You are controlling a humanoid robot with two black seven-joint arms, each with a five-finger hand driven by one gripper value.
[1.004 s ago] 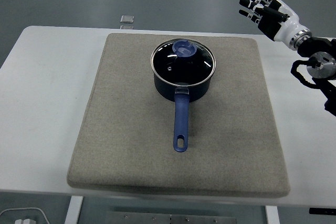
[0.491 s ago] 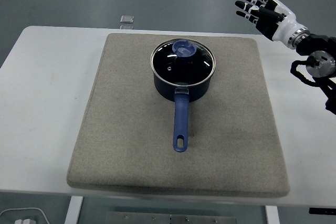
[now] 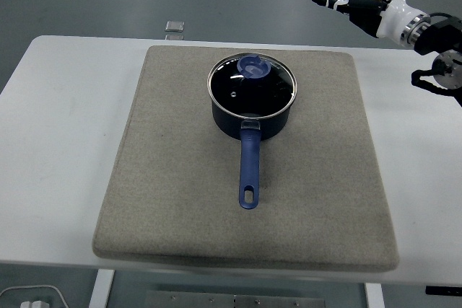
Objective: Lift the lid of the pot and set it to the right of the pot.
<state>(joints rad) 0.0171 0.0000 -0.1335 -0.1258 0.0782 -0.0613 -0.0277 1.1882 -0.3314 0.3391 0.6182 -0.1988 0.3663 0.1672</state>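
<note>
Right hand (image 3: 351,1) is being held high at the far right, well apart from the pot (image 3: 251,110), fingers spread, gripping nothing. Glass lid (image 3: 252,84) is sitting on the pot, centred far on the grey mat (image 3: 173,178), handle pointing near.

The right arm (image 3: 440,41) runs out of the picture at the right edge, so only its wrist part and the right hand (image 3: 354,1) show. The table (image 3: 58,142) is cut off at the left and right edges, and its legs are cut by the bottom edge. Inside of the pot (image 3: 250,110) is dark under the glass lid (image 3: 252,86); what is in it cannot be told. The lid's knob (image 3: 253,67) shows only as a blue round shape, its form unclear. A small pale thing (image 3: 174,29) on the floor beyond the far edge is too small to tell. At the bottom left corner a white thing (image 3: 29,299) is cut by the edge.
</note>
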